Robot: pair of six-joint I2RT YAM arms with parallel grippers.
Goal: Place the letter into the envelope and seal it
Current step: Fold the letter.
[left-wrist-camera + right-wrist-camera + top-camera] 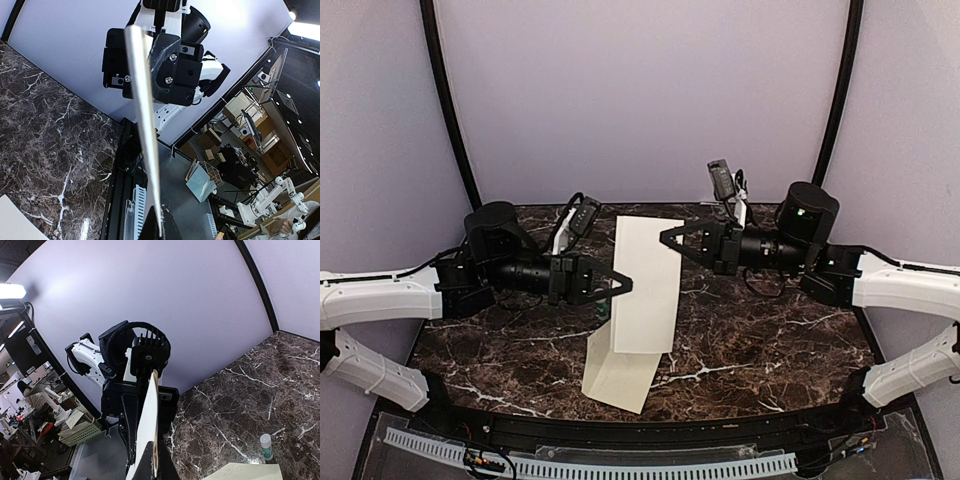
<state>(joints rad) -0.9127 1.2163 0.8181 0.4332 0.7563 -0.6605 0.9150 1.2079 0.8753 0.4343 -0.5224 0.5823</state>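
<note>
Above table point(770, 340), envelope point(648, 285) lengthwise near-to-far.

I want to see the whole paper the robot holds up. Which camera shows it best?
The top external view: the held paper shows its broad face there. Both wrist views catch only its thin edge.
</note>
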